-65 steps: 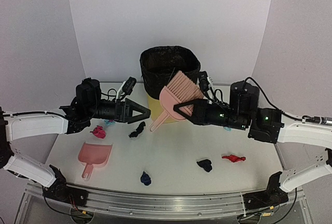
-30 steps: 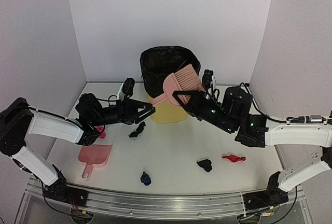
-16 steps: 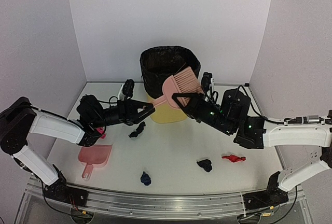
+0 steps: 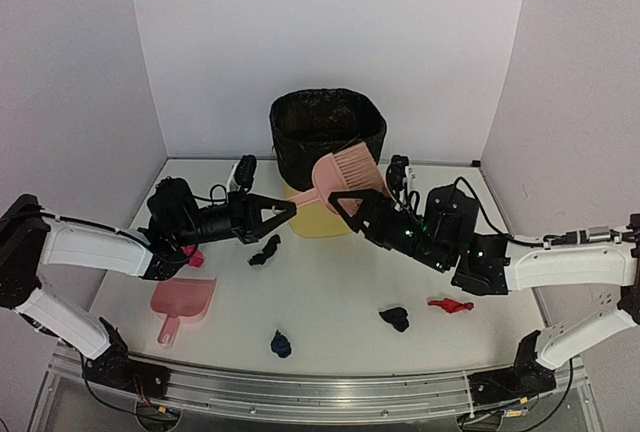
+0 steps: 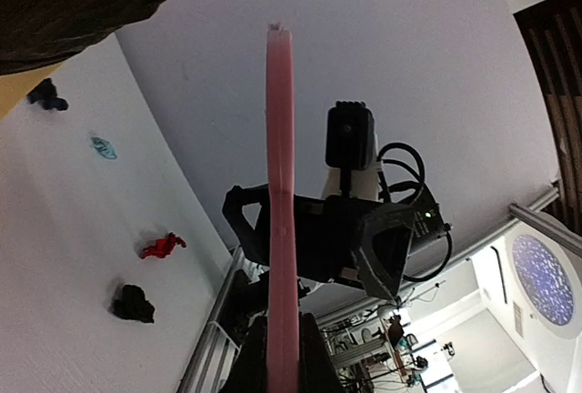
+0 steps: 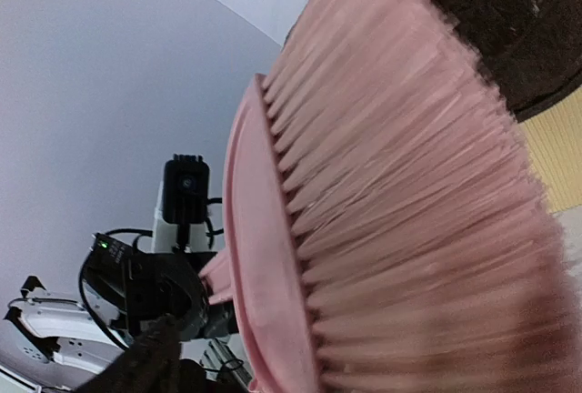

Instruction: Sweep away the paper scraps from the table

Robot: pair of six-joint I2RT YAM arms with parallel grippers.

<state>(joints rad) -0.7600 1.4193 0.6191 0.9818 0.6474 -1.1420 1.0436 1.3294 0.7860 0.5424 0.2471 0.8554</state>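
The pink brush [image 4: 345, 170] hangs in the air in front of the bin, bristles up. My left gripper [image 4: 288, 208] is shut on its handle [image 5: 281, 229], which runs edge-on between the fingers. My right gripper [image 4: 342, 202] stands open around the brush head [image 6: 409, 229]; one dark finger [image 6: 153, 358] sits apart from the brush's back. Paper scraps lie on the table [image 4: 330, 277]: a black one [image 4: 265, 250], a navy one [image 4: 281, 344], another black one [image 4: 395, 318], a red one [image 4: 451, 305], and a pink one [image 4: 190, 253] half hidden by my left arm.
A black-lined bin [image 4: 327, 125] stands at the back centre on a yellow base [image 4: 322, 217]. A pink dustpan [image 4: 183, 300] lies at the front left. White walls close in the sides and back; a metal rail [image 4: 320, 392] runs along the front.
My left gripper has closed on the brush handle. My right gripper, which held the brush head, has opened. The brush has stayed nearly in place.
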